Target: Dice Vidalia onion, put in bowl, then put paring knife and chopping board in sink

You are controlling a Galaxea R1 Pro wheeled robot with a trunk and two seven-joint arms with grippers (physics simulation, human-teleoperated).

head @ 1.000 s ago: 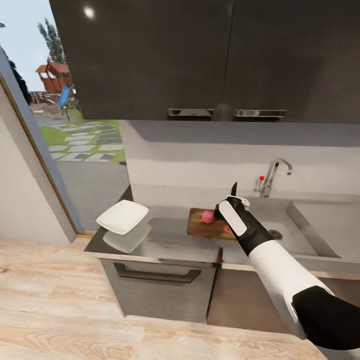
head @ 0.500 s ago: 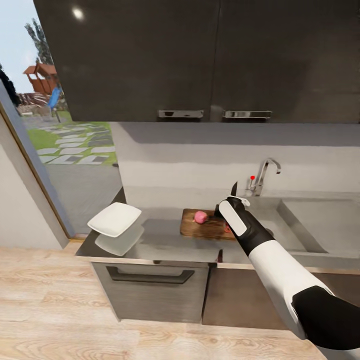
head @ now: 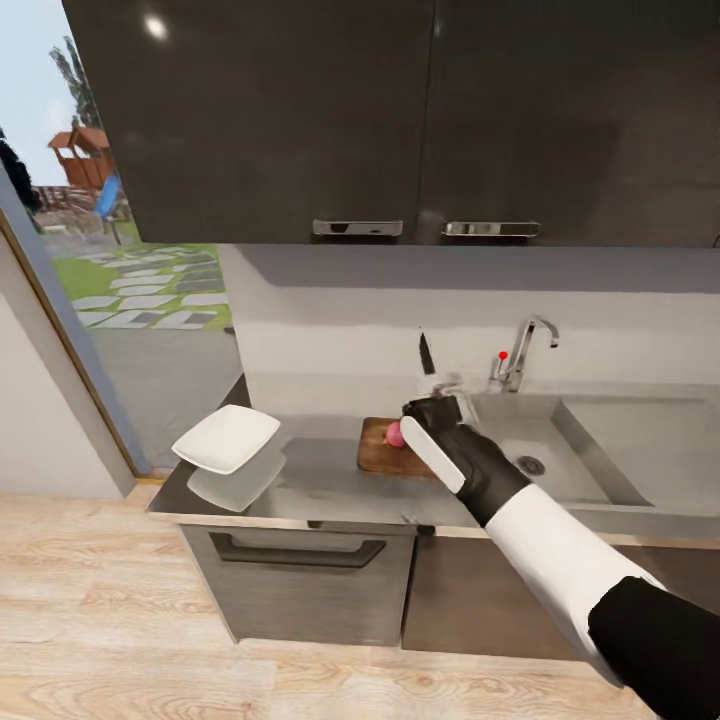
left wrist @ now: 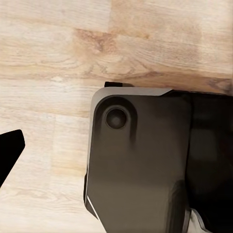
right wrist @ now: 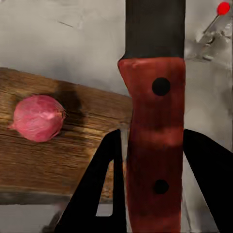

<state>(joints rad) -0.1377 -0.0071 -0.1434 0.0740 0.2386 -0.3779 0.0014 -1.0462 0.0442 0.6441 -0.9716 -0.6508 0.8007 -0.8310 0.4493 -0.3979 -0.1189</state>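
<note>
Your right claw (head: 432,408) is clamped on the paring knife (head: 426,353), its dark blade pointing up against the white backsplash, above the near end of the chopping board (head: 378,452). In the right wrist view the red handle (right wrist: 155,145) sits between the two black fingers (right wrist: 99,194), and the pink onion (right wrist: 38,118) lies whole on the wooden board (right wrist: 53,160), off to one side of the blade. From the head view, the onion (head: 394,433) peeks out just beside your claw. The board rests on the grey tabletop (head: 320,480), between the white bowl (head: 226,438) at the tabletop's left end and the steel sink (head: 560,450) with its chrome faucet (head: 525,345) to the right. Your left claw is barely seen: one dark fingertip (left wrist: 8,150) shows over the wood floor (left wrist: 48,58), so you cannot tell how it stands.
</note>
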